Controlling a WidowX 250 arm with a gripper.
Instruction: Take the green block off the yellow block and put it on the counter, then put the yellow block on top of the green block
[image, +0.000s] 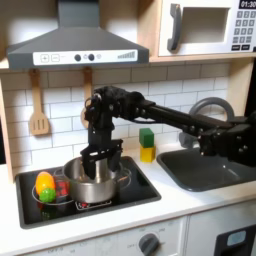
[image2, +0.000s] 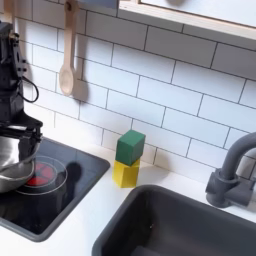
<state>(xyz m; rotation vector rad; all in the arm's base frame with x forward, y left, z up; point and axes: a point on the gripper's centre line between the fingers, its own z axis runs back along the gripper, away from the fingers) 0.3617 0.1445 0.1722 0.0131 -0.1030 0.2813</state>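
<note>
A small green block (image: 147, 137) (image2: 130, 147) sits on top of a yellow block (image: 148, 154) (image2: 125, 174) on the off-white counter (image: 190, 205) (image2: 98, 210), close to the tiled wall between stovetop and sink. My gripper (image: 101, 158) (image2: 18, 126) hangs open inside the steel pot (image: 95, 181) (image2: 9, 165) on the black stovetop, with nothing between its fingers. It is well to the left of the stacked blocks in both exterior views.
A rounded yellow-green-orange toy food (image: 45, 185) lies on the stovetop (image: 140, 185) left of the pot in the first exterior view. A dark grey sink (image: 200, 168) (image2: 185, 225) with a faucet (image2: 235, 172) lies right of the blocks. A wooden utensil (image: 39, 110) (image2: 67, 60) hangs on the wall.
</note>
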